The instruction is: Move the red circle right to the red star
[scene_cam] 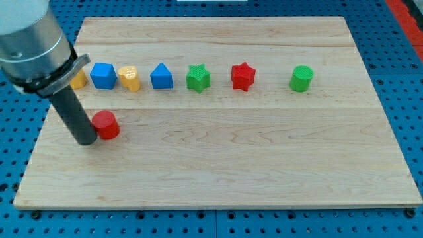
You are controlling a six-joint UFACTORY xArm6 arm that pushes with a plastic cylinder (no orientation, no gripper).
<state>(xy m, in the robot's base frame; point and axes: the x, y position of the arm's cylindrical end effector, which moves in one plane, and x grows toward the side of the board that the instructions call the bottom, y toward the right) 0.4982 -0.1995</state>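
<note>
The red circle (106, 124) lies on the wooden board at the view's left, below the row of blocks. The red star (242, 77) sits in that row, right of the middle, far to the right of the circle and higher up. My tip (86, 140) rests on the board right against the red circle's left side, touching or nearly touching it. The dark rod rises up and to the left from there into the arm's grey body.
The row at the view's top holds, from left: a yellow block (78, 80) half hidden by the arm, a blue cube (103, 75), a yellow block (130, 78), a blue triangular block (161, 77), a green star (197, 78), then a green cylinder (301, 79) right of the red star.
</note>
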